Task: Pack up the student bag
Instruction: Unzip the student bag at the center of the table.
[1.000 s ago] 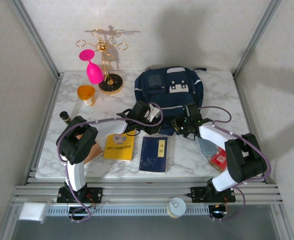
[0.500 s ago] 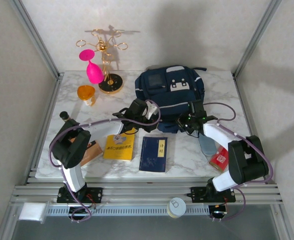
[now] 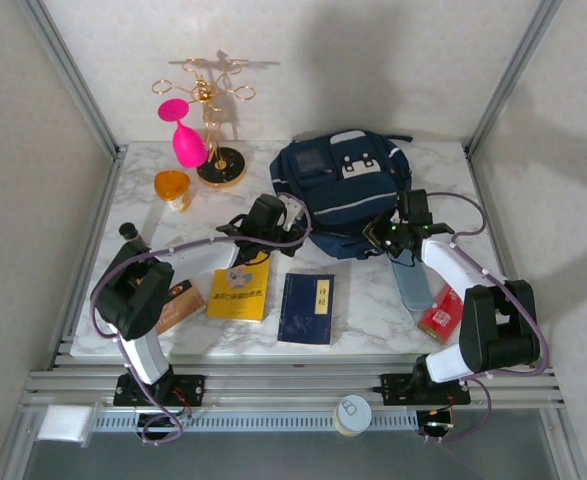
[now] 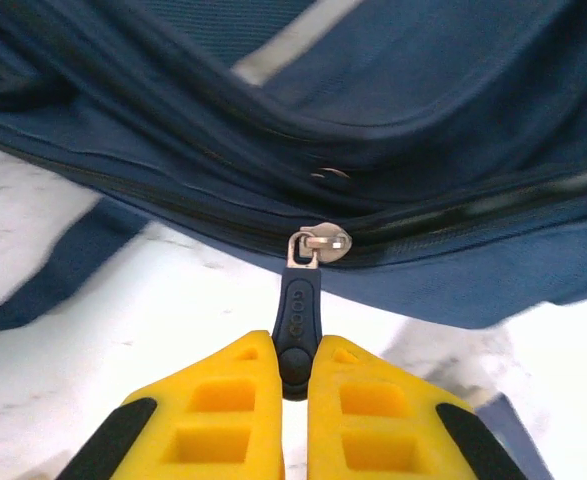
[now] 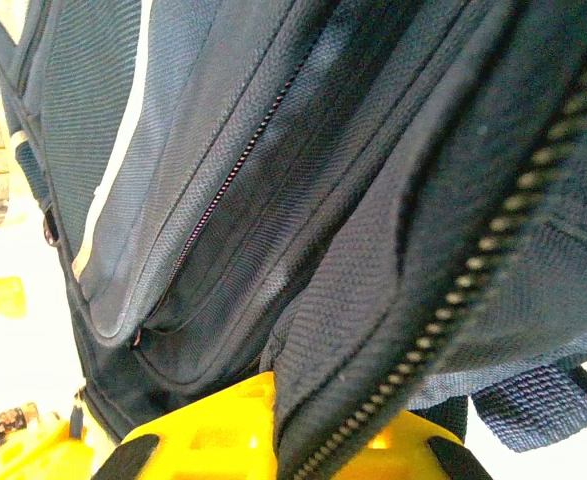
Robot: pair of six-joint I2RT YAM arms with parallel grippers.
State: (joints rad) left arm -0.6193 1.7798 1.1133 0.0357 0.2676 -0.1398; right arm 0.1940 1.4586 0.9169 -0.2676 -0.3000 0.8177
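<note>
1. The student bag (image 3: 341,190) lies flat in the upper middle of the overhead view, at the back of the worktop (image 3: 373,325). Its main zip looks partly open, so the step in hand is probably opening it further.
2. The left claw (image 4: 295,358) is pressed together on the dark zipper pull (image 4: 297,318), just below the metal slider (image 4: 320,245).
3. The right claw (image 5: 308,425) is pinching a fold of the bag's fabric beside a row of zip teeth (image 5: 473,290), at the bag's lower right edge in the overhead view.
4. To do it well:
   - Draw the pull along the line of the teeth, not away from the bag.
   - Hold the right pinch firm so the fabric is taut and the bag cannot slide.
   - Ease off if the slider binds on the curve.
5. Count, overhead view:
   - One bag.
   - Two books: a yellow book (image 3: 238,292) and a navy book (image 3: 308,308).
   - Two goblets: a pink goblet (image 3: 186,142) and an orange goblet (image 3: 171,187).
   - One gold stand (image 3: 218,165).
   - Two small boxes: a red box (image 3: 440,318) and a brown box (image 3: 183,300).
   - One pale blue flat item (image 3: 411,283).
</note>
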